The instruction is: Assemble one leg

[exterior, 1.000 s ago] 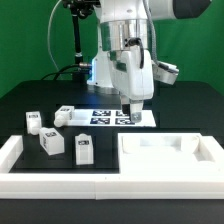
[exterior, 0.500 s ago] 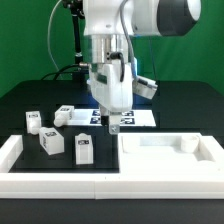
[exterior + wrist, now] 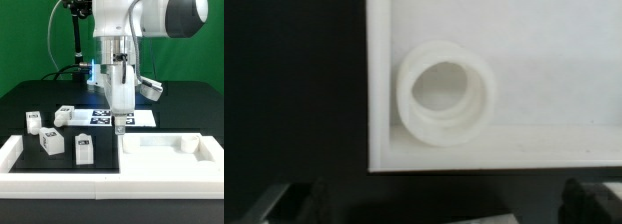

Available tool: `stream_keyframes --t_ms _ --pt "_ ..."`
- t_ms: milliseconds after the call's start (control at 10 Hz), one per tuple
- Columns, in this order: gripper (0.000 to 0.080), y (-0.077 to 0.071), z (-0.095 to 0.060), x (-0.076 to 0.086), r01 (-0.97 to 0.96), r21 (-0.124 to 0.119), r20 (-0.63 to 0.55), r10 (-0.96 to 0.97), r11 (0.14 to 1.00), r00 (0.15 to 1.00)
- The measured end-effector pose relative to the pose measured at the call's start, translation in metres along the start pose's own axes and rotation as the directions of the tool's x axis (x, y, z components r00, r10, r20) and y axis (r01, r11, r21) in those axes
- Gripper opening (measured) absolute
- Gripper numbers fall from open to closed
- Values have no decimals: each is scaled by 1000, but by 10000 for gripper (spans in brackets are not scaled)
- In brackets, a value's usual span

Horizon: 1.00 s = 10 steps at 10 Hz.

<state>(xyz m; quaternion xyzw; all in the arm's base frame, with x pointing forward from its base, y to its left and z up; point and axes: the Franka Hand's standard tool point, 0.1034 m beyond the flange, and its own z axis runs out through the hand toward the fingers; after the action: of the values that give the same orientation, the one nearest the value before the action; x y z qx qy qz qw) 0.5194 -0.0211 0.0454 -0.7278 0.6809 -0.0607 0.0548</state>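
Several legs, small white blocks with tags, lie on the black table at the exterior view's left: one (image 3: 33,120), another (image 3: 63,115), a third (image 3: 50,142), and one more (image 3: 82,150). My gripper (image 3: 120,125) points down over the far left corner of the large white tray-like part (image 3: 165,158). It holds nothing. In the wrist view the gripper (image 3: 446,196) is open, with the dark fingers (image 3: 313,195) wide apart. That view shows the tray-like part's corner (image 3: 544,40) with a round raised socket (image 3: 445,92). A leg's end shows at the bottom edge there.
The marker board (image 3: 142,116) lies behind the gripper. A white raised wall (image 3: 60,182) runs along the front and up the exterior view's left side (image 3: 12,150). Black cables and a stand (image 3: 78,50) rise at the back.
The wrist has turned and the gripper has shifted a little toward the exterior view's left and down, coming over the tray-like part's far left corner. The legs have not moved.
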Motion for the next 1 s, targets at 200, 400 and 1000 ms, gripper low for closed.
stream_keyframes --t_ms 200,400,1000 --pt "649 -17 -10 8 108 18 6 -109 994 994" --pt "649 -38 -21 23 315 59 -39 -313 947 949" --pt "649 -39 -19 25 643 34 -63 -640 765 766"
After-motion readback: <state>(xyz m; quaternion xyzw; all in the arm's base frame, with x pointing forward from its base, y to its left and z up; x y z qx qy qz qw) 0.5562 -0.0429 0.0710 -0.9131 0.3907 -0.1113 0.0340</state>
